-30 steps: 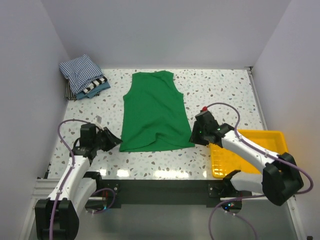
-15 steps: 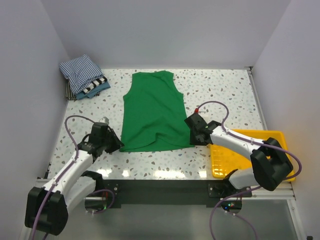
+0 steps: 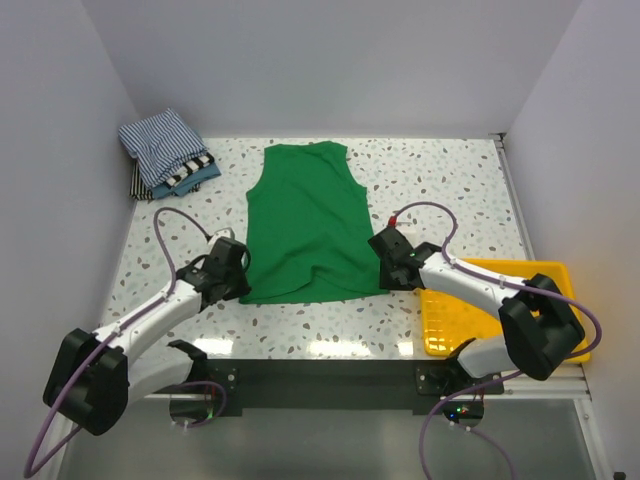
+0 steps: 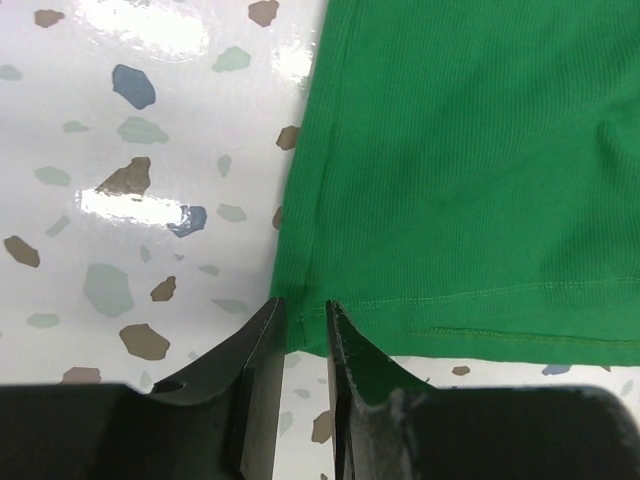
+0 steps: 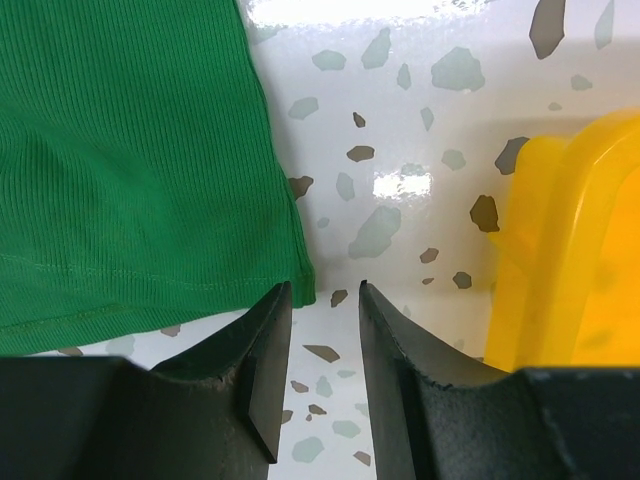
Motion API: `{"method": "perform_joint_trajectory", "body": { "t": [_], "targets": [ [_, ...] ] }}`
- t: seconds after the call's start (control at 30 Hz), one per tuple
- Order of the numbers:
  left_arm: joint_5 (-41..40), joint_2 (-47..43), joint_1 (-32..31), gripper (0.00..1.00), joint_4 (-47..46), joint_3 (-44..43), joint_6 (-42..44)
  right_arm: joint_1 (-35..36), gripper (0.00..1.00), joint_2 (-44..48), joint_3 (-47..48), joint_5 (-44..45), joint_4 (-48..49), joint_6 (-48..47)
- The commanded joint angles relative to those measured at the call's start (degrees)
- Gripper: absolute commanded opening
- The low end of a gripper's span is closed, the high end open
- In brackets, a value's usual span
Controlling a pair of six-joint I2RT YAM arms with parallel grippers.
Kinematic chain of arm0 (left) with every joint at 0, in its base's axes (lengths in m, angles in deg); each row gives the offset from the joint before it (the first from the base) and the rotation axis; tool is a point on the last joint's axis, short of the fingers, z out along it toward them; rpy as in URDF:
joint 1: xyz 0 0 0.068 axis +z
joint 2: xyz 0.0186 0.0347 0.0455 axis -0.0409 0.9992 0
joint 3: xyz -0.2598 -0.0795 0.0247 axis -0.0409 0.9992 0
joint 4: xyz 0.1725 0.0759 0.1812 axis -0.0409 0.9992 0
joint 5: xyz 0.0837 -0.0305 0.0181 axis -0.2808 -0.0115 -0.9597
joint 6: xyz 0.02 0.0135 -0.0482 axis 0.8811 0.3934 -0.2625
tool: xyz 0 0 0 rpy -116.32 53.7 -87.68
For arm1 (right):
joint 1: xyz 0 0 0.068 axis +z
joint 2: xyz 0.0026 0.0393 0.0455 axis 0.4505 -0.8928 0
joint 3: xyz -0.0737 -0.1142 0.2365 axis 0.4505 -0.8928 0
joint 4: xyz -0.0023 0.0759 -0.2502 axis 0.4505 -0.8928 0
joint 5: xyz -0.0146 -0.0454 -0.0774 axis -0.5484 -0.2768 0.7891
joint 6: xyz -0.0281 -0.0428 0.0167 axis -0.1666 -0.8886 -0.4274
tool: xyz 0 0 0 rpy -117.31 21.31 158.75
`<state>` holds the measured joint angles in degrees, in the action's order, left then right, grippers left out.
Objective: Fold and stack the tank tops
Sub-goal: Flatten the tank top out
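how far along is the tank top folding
Done: a folded pile, blue-and-white striped top uppermost, sits at the far left corner. In hand: the green tank top lies flat, unfolded; the left gripper and right gripper are open at its near hem corners, neither closed on it. Left: fold it and stack it.

One green top (image 3: 308, 225). One pile (image 3: 150, 165) showing three folded tops: one blue-striped top (image 3: 160, 140), one black-striped top (image 3: 183, 177), one teal top (image 3: 207, 175). One yellow tray (image 3: 530, 266). Two end effectors: left end effector (image 4: 303, 315), right end effector (image 5: 325, 295). One worktop (image 3: 440, 180).
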<state>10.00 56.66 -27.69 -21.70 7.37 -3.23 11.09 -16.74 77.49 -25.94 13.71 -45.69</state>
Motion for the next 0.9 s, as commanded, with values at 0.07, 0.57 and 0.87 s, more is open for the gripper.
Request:
{"method": "perform_joint_trajectory", "body": {
  "t": [0.07, 0.57, 0.87],
  "targets": [
    [-6.74, 1.32, -2.34, 0.27, 1.69, -2.78, -1.38, 0.28, 0.38, 0.05, -0.65, 0.95, 2.23, -0.49],
    [-12.02, 8.36, -8.14, 0.26, 2.39, -3.93, -3.05, 0.19, 0.38, 0.4, -3.03, -0.63, 4.61, -0.22],
    [-13.95, 7.49, -8.67, 0.06, 5.81, -7.53, -3.4, 0.19, 0.38, 0.22, -3.03, -0.54, 4.7, -0.22]
  ]
}}
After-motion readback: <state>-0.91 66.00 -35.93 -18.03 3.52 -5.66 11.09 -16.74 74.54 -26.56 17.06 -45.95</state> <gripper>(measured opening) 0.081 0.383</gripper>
